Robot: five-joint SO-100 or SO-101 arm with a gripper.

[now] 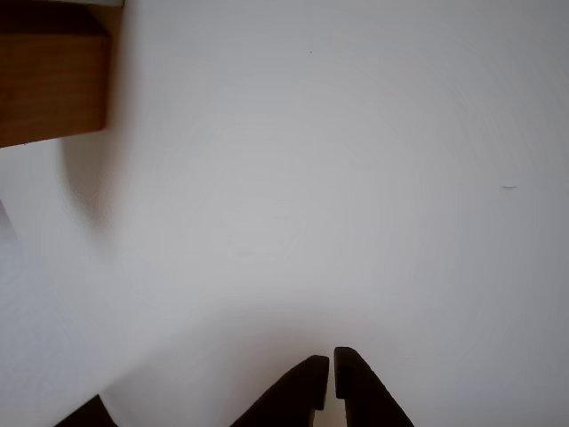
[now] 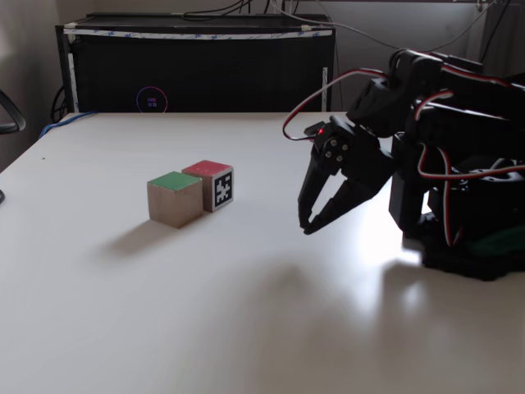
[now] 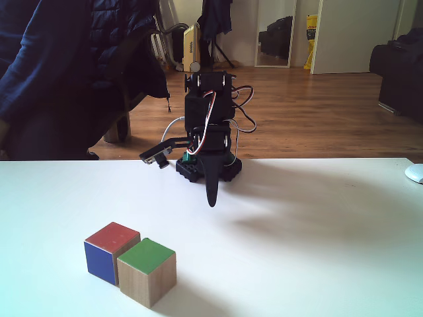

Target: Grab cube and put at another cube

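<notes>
1. Other view: the gripper (image 1: 332,363) enters from the bottom edge with its two dark fingertips nearly touching, a thin slit between them, nothing held. Below it lies the bare white table (image 1: 356,178). A blurred brown wooden block sits at the top left corner; which cube it is cannot be told.

2. A fixed view: the cube (image 2: 175,198), green face up, rests on the table touching another cube (image 2: 212,184), whose marker face looks toward the camera. The gripper (image 2: 306,228) hangs to their right, well apart, tips pointing down and narrowly set.

3. A fixed view: the cube (image 3: 147,271) stands at the front, pressed against another cube (image 3: 110,251), which shows red and blue faces. The gripper (image 3: 212,202) points down behind them, empty.
</notes>
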